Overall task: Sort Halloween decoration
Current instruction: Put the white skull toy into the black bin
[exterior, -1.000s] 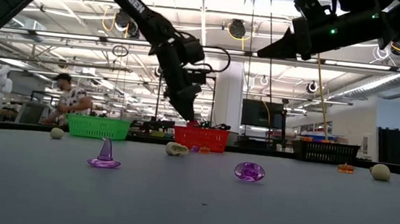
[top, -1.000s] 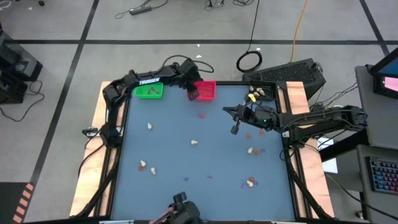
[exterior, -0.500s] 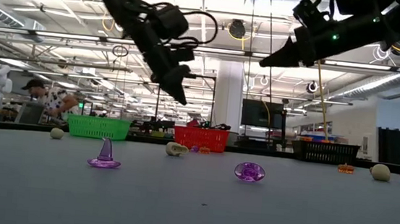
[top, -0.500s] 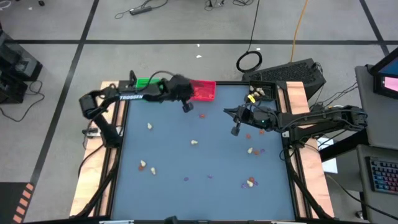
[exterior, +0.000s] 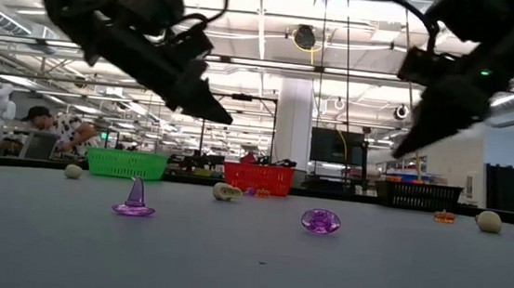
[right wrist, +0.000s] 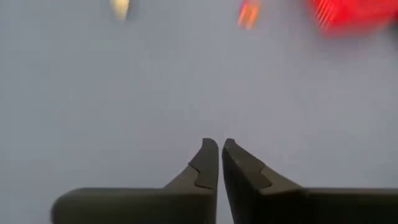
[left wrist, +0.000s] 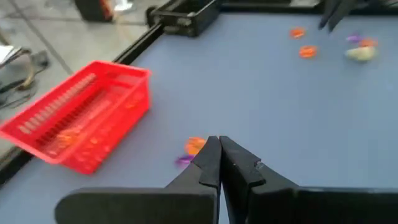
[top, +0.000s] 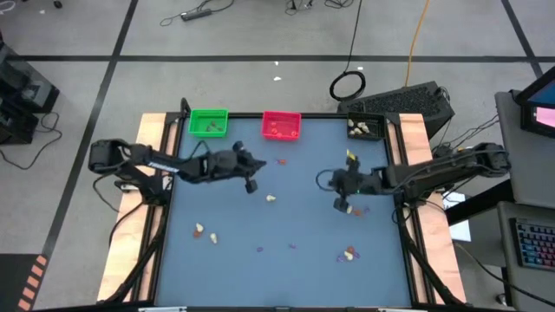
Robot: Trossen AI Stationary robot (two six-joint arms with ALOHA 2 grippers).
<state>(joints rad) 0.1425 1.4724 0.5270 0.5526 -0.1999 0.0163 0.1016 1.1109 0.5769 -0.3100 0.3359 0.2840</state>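
- The left gripper [top: 252,185] is seen pinched shut with nothing in it, hanging over the mat at centre-left of the high view.
- A cream-white trinket [top: 271,198] is found just lower right of it; the red tray [top: 281,126] sits toward the top.
- The right gripper [top: 340,205] is nearly closed, empty too, centre-right, right beside another cream piece [top: 349,209] with purple and orange bits around.
- So each arm is closest to its own cream piece; the long axes are too small to be made out.
- The readable writing "TROSSEN" is spotted on the left arm.
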